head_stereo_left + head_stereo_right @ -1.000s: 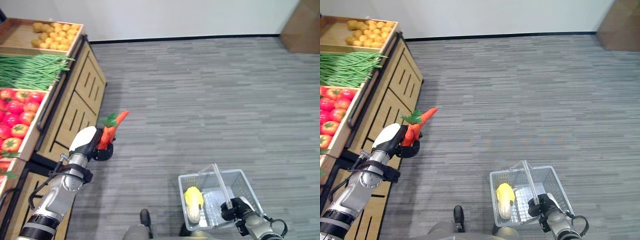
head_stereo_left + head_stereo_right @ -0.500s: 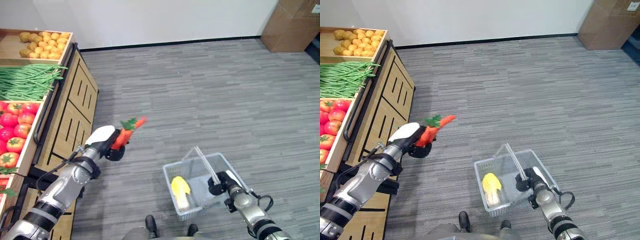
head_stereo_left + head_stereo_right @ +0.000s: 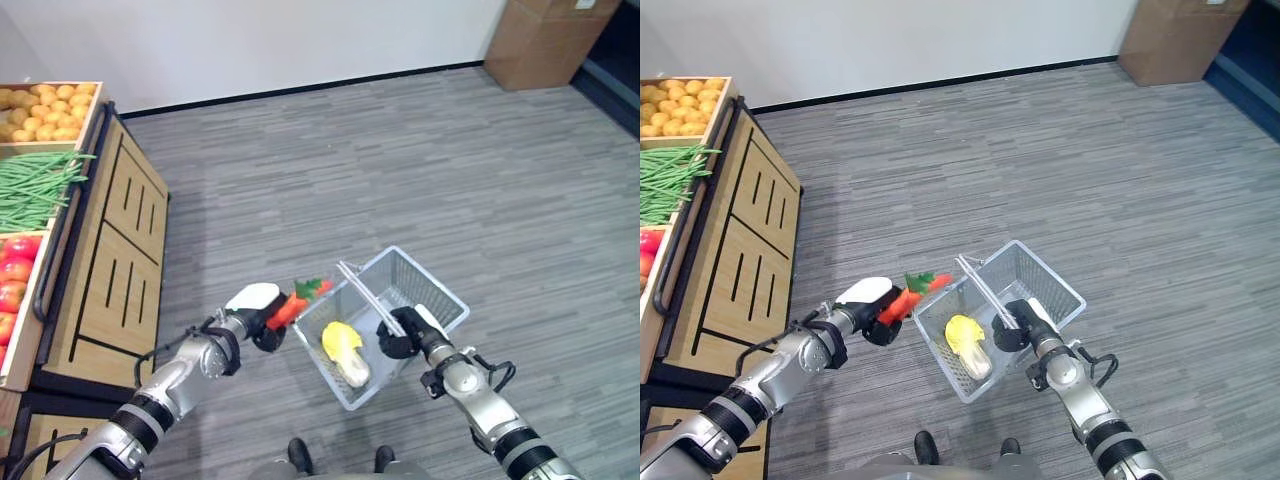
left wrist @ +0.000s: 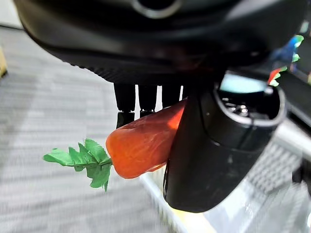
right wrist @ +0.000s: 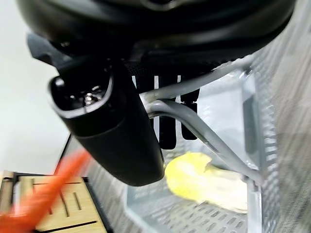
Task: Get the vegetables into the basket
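left robot hand (image 3: 252,311): lower centre-left, fingers and thumb curled round the carrot (image 3: 290,308), leafy top just over the basket's near rim | right robot hand (image 3: 405,333): lower centre, clenched on basket (image 3: 430,298) handle, basket held above the floor | yellow vegetable (image 3: 343,345) lies inside the basket | produce shelf (image 3: 100,260): left edge, beans (image 3: 30,190), tomatoes (image 3: 12,280)

In my left hand (image 3: 262,318) I see a carrot (image 4: 143,143) with smooth, slightly glossy orange skin and matt plastic-looking leaves. My right hand (image 3: 400,335), glossy dark plastic, grips the smooth metal handle of the grey plastic basket (image 3: 425,290). Inside lies a waxy yellow vegetable (image 3: 342,345). Beyond my left hand, the stand (image 3: 115,260) looks like matt wood; the floor (image 3: 400,160) is rough grey carpet.
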You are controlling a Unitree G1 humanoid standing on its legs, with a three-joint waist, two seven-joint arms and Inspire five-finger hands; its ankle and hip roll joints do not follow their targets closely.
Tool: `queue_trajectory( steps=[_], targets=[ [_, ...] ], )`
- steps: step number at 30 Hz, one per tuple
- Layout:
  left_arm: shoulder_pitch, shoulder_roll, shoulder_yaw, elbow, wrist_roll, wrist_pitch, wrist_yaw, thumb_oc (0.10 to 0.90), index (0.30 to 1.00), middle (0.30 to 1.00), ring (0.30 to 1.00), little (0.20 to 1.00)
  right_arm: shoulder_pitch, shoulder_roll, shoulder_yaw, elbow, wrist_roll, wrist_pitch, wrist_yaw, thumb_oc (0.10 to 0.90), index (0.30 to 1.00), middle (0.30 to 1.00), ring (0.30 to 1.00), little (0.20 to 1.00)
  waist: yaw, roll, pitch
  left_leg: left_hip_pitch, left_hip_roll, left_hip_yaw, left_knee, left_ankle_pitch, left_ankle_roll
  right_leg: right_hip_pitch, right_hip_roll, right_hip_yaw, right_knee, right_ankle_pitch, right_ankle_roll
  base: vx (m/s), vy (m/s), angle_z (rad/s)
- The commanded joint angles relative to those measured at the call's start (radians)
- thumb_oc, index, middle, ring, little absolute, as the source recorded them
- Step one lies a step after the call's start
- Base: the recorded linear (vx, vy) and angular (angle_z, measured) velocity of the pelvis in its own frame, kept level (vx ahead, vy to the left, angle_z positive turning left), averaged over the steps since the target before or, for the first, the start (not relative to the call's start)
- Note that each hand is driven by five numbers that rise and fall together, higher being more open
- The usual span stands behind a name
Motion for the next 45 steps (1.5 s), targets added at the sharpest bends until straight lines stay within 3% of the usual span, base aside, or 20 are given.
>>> queue_trajectory(
  steps=[1, 6, 12, 15, 20, 23, 27, 28, 29, 30, 45],
  targets=[
    [-0.132, -0.042, -0.004, 0.059, 0.054, -0.019, 0.039, 0.400, 0.300, 0.300, 0.300, 0.300, -0.086, 0.000, -0.014, -0.201, 0.068, -0.149, 0.006, 0.400, 0.300, 0.300, 0.300, 0.300, 0.002, 0.008, -0.077, 0.037, 0.027, -0.001, 0.043, -0.119, -0.027, -0.099, 0.006, -0.017, 0.071, -0.011, 0.006, 0.01, -0.023, -0.08],
    [-0.158, -0.137, -0.053, 0.214, 0.102, -0.004, 0.043, 0.400, 0.300, 0.300, 0.300, 0.300, -0.101, 0.005, 0.034, -0.294, 0.106, -0.168, 0.017, 0.400, 0.300, 0.300, 0.300, 0.300, -0.015, 0.004, -0.074, 0.037, 0.033, 0.008, 0.049, -0.120, -0.032, -0.101, 0.011, -0.008, 0.072, -0.011, 0.004, 0.01, -0.015, -0.06],
    [-0.188, -0.174, -0.079, 0.262, 0.120, -0.005, 0.049, 0.400, 0.300, 0.300, 0.300, 0.300, -0.105, 0.002, 0.081, -0.328, 0.141, -0.169, 0.052, 0.400, 0.300, 0.300, 0.300, 0.300, -0.019, 0.000, -0.067, 0.035, 0.038, 0.017, 0.061, -0.123, -0.035, -0.104, 0.013, -0.001, 0.077, -0.011, 0.002, 0.00, -0.007, -0.04],
    [-0.207, -0.188, -0.110, 0.265, 0.148, -0.015, 0.036, 0.400, 0.300, 0.300, 0.300, 0.300, -0.134, -0.022, 0.151, -0.328, 0.067, -0.160, 0.090, 0.400, 0.300, 0.300, 0.300, 0.300, -0.017, -0.003, -0.066, 0.033, 0.038, 0.017, 0.067, -0.125, -0.036, -0.105, 0.013, 0.005, 0.076, -0.010, 0.003, -0.01, -0.005, -0.03],
    [-0.217, -0.207, -0.130, 0.286, 0.163, -0.021, 0.036, 0.400, 0.300, 0.300, 0.300, 0.300, -0.144, -0.015, 0.204, -0.336, 0.074, -0.166, 0.126, 0.400, 0.300, 0.300, 0.300, 0.300, -0.018, -0.004, -0.065, 0.031, 0.038, 0.024, 0.066, -0.125, -0.035, -0.109, 0.013, 0.010, 0.073, -0.005, 0.003, -0.01, 0.004, -0.02],
    [-0.229, -0.223, -0.152, 0.312, 0.179, -0.026, 0.035, 0.400, 0.300, 0.300, 0.300, 0.300, -0.177, -0.011, 0.248, -0.357, 0.100, -0.177, 0.156, 0.400, 0.300, 0.300, 0.300, 0.300, -0.020, -0.004, -0.064, 0.033, 0.037, 0.023, 0.067, -0.128, -0.035, -0.109, 0.012, 0.012, 0.074, -0.005, 0.005, -0.02, 0.008, -0.13],
    [-0.237, -0.241, -0.185, 0.369, 0.203, -0.035, 0.041, 0.400, 0.300, 0.300, 0.300, 0.300, -0.208, 0.003, 0.296, -0.379, 0.226, -0.187, 0.193, 0.400, 0.300, 0.300, 0.300, 0.300, -0.022, -0.004, -0.062, 0.034, 0.034, 0.029, 0.069, -0.131, -0.033, -0.112, 0.010, 0.020, 0.073, -0.002, 0.007, 0.00, 0.004, -0.02],
    [-0.237, -0.241, -0.185, 0.370, 0.203, -0.036, 0.042, 0.543, 0.500, 0.500, 0.500, 0.500, -0.208, 0.003, 0.296, -0.378, 0.227, -0.187, 0.193, 0.400, 0.300, 0.300, 0.300, 0.300, -0.021, -0.004, -0.062, 0.034, 0.034, 0.030, 0.069, -0.131, -0.033, -0.112, 0.010, 0.021, 0.072, -0.001, 0.007, -0.02, 0.015, -0.03],
    [-0.233, -0.244, -0.191, 0.383, 0.211, -0.035, 0.039, 0.827, 0.898, 0.898, 0.898, 0.898, -0.221, 0.004, 0.306, -0.376, 0.226, -0.188, 0.194, 0.400, 0.300, 0.300, 0.300, 0.300, -0.021, -0.003, -0.061, 0.034, 0.033, 0.030, 0.069, -0.132, -0.032, -0.112, 0.010, 0.022, 0.073, -0.001, 0.008, 0.00, 0.000, 0.00],
    [-0.233, -0.246, -0.197, 0.391, 0.220, -0.036, 0.040, 0.900, 1.000, 1.000, 1.000, 1.000, -0.230, 0.003, 0.314, -0.376, 0.222, -0.192, 0.193, 0.400, 0.300, 0.300, 0.300, 0.300, -0.020, -0.002, -0.062, 0.034, 0.033, 0.032, 0.069, -0.132, -0.032, -0.114, 0.010, 0.024, 0.073, 0.000, 0.008, 0.00, 0.000, 0.00],
    [-0.199, -0.162, -0.186, 0.282, 0.200, -0.068, 0.017, 0.900, 1.000, 1.000, 1.000, 1.000, -0.213, -0.020, 0.302, -0.349, 0.189, -0.192, 0.188, 0.400, 0.300, 0.300, 0.300, 0.300, -0.007, 0.007, -0.054, 0.027, 0.028, 0.023, 0.071, -0.136, -0.024, -0.118, 0.003, 0.023, 0.070, 0.009, 0.014, -0.01, 0.002, -0.01]
  ],
)
